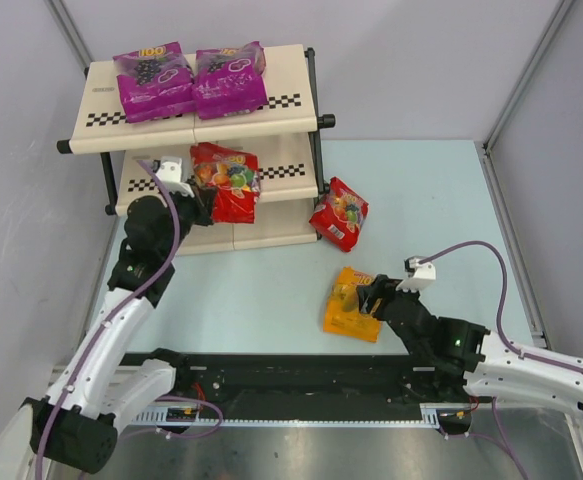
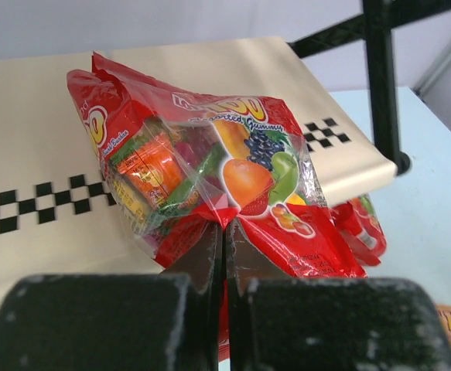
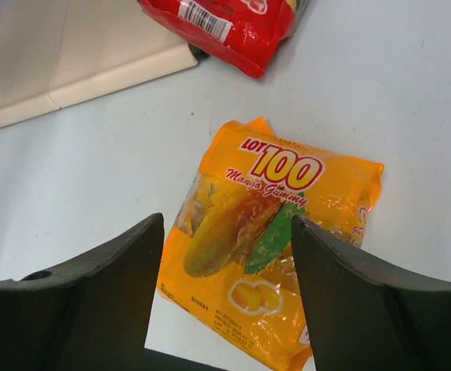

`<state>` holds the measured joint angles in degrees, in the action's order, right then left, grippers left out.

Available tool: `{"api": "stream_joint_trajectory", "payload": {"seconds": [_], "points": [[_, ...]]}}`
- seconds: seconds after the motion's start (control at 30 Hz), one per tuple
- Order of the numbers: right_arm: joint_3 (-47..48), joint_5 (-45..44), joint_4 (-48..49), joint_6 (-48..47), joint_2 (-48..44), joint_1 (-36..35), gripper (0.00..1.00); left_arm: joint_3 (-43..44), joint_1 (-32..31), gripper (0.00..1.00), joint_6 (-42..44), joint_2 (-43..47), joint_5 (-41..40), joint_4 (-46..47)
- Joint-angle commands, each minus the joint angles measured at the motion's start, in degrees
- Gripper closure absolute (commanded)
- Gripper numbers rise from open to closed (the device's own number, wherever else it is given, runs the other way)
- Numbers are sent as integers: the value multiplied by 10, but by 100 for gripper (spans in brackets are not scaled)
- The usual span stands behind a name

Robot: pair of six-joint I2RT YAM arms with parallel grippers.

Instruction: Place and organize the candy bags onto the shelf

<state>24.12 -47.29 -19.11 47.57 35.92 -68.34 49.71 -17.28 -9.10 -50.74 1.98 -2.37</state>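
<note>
Nearest the lens of the left wrist view, the left gripper (image 2: 223, 255) is seen with its jaws pressed together on the lower edge of a red bag (image 2: 217, 178), which is held up in front of a cream board of the shelf (image 2: 318, 116). In the top view this bag is placed over the middle tier (image 1: 286, 165), left of the frame's centre; whether it already rests fully on the board cannot be told.

Two purple bags (image 1: 154, 80) (image 1: 230, 78) are laid side by side, touching, on the top tier (image 1: 286, 80) in the upper left of the frame. That part of the task is judged done.

A second red bag (image 1: 339, 213) is left on the surface (image 1: 271, 290), just beside the shelf's right end. The orange bag (image 3: 279, 224) is also left flat on the surface, right of centre and apart from the shelf. The right gripper (image 3: 227, 224) is held over it with its jaws spread apart and nothing between them; no contact with the bag can be made out.

By this reckoning two of five bags are shelved and a third is being set down. The release of the held red bag remains to be done, as do the pick-up and placing of the orange bag and the second red one.
</note>
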Motion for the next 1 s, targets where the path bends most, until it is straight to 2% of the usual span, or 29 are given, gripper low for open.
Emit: {"api": "stream_joint_trajectory", "payload": {"seconds": [0.0,0.23,0.5,0.97], "points": [[-10,16,29,-21,-9,21,29,43,61,100,-16,-6,49,105],[-19,68,70,-40,4,58,29,64,99,100,-15,-41,57,127],[-23,84,77,-48,3,72,29,71,149,100,-13,-73,75,146],[-29,135,138,-66,41,100,29,94,245,100,-7,-119,177,148]]}}
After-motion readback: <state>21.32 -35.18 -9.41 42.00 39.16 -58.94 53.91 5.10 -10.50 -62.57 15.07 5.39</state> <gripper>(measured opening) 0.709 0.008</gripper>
